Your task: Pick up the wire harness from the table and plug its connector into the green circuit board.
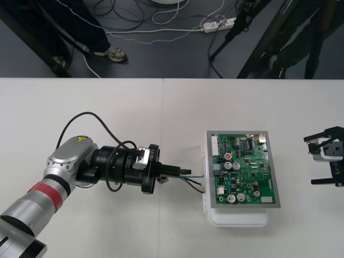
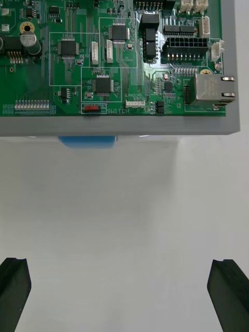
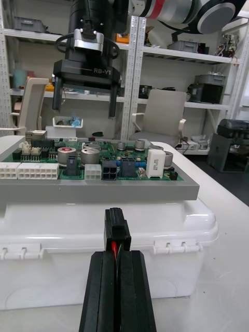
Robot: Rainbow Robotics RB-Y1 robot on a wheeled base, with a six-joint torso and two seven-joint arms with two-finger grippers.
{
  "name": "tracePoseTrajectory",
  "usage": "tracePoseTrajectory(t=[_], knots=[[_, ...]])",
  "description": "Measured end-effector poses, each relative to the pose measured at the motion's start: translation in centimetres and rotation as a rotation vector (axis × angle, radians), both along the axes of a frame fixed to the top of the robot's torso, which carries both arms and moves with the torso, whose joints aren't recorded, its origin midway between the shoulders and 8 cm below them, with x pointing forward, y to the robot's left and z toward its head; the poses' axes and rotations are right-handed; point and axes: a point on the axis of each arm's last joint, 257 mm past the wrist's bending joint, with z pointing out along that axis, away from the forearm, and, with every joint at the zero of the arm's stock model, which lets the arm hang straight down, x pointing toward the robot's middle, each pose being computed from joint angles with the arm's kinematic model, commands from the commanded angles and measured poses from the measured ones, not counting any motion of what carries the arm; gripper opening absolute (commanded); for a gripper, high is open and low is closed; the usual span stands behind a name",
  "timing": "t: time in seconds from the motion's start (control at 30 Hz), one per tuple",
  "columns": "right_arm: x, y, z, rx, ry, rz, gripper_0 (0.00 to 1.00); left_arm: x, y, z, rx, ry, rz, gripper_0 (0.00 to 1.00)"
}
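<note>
The left jaws are clamped on the black plug (image 3: pixel 117 228) of the wire harness (image 1: pixel 193 176), held just short of the white base (image 3: pixel 57 228); the plug is judged low, so the base wall may be struck rather than the green circuit board (image 1: pixel 244 172) entered; beyond, the right jaws are held apart over the desk (image 1: pixel 134 118).

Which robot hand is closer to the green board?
Left. The left gripper, shut on the wire harness, points at the green circuit board's left edge, short of it; the right gripper waits open, farther off its right edge.
</note>
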Motion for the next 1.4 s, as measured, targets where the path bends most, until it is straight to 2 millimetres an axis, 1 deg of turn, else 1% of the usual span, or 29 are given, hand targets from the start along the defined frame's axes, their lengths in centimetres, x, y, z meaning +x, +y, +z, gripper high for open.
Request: tracePoseTrajectory(t=[0.07,0.23,0.37,0.57,0.73,0.93,1.03,1.2,1.33,1.4], knots=[[-0.1,0.1,-0.5,-0.008,0.007,0.005,1.00,-0.1,-0.3,0.1,0.000,-0.002,-0.010,0.00],[-0.3,-0.2,-2.1,-0.062,0.025,0.008,1.00,-0.7,-0.9,0.5,-0.015,0.009,-0.032,0.00],[-0.3,-0.3,-3.4,-0.082,0.074,-0.068,1.00,-1.1,-1.4,0.7,-0.023,0.018,-0.044,0.00],[-0.1,0.2,-5.0,-0.144,0.097,-0.098,1.00,-0.7,-2.0,0.7,-0.015,0.007,-0.033,0.00],[0.6,1.3,-5.7,-0.160,0.099,-0.138,1.00,-0.1,-2.5,1.0,-0.011,-0.012,-0.016,0.00],[1.2,3.2,-6.1,-0.169,0.085,-0.097,1.00,0.1,-2.8,1.2,-0.007,-0.027,-0.013,0.00],[1.3,3.8,-6.3,-0.177,0.084,-0.078,1.00,-0.1,-3.1,1.3,0.003,-0.029,-0.023,0.00],[1.2,4.4,-6.5,-0.184,0.086,-0.058,1.00,-0.6,-3.7,2.0,0.019,0.019,-0.045,0.00],[0.9,4.8,-6.8,-0.189,0.097,-0.045,1.00,-0.6,-4.0,2.4,0.032,0.091,-0.046,0.00],[0.6,4.9,-7.0,-0.190,0.113,-0.052,1.00,-0.5,-4.1,2.4,0.035,0.099,-0.043,0.00]])
